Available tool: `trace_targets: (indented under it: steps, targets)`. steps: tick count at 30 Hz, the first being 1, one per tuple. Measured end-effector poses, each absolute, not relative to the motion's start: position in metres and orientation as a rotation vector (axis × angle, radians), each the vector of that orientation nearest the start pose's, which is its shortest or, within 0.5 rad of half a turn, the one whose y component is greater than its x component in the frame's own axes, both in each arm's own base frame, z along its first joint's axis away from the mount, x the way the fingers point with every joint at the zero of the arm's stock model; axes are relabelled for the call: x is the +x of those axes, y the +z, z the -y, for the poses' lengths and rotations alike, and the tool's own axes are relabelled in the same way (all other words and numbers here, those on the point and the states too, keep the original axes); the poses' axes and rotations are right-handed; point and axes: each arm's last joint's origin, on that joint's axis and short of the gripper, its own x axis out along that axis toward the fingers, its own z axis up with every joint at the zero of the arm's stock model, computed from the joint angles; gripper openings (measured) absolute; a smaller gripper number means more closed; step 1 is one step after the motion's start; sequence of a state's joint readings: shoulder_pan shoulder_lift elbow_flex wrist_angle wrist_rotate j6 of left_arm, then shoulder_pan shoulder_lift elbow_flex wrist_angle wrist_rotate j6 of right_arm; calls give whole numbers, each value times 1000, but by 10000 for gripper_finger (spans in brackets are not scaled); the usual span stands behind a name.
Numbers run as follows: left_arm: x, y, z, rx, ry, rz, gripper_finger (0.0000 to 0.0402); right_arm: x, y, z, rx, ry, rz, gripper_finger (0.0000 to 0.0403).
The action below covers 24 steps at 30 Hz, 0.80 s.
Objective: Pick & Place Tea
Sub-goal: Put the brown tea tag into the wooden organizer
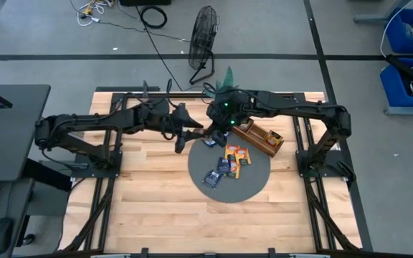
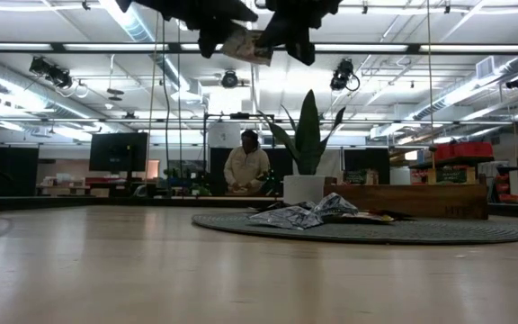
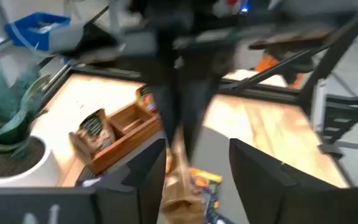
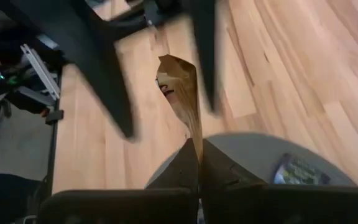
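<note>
Surface (image 1: 156,208): pale wood planks in a black frame, carrying a grey round mat (image 1: 253,183); on the mat lie tea sachets (image 1: 228,163), dark blue and orange-yellow, beside a wooden compartment tray (image 1: 258,136) already holding a few; a potted plant (image 1: 229,80) at the far edge. Room: grey floor, a floor fan (image 1: 203,32), blue bins (image 1: 411,43); only the low view shows a person (image 2: 246,166) standing far back under ceiling lights. Right gripper (image 4: 199,163): clamped tight on a pale brown sachet (image 4: 182,90), held aloft between the arms; left gripper (image 3: 194,158): fingers spread apart on either side of that sachet.
</note>
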<state>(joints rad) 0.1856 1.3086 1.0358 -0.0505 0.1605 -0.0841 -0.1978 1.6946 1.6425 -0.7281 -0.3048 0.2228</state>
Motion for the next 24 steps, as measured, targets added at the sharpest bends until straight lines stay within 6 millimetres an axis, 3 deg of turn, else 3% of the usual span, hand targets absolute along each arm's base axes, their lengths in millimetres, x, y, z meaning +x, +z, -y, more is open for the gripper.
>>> trace_targets:
  steps: [7, 12, 18, 24]
  targets:
    - [297, 308, -52, -154, 82, -368, 238, 364, 346, 58, 398, 34, -766, 0]
    - [297, 309, -54, -152, 104, -362, 245, 363, 346, 55, 394, 38, -779, 0]
    - [297, 308, -53, -158, 89, -369, 205, 362, 345, 56, 385, 16, -791, 0]
    - [296, 307, -53, -183, 90, -385, 121, 361, 343, 56, 375, 17, -815, 0]
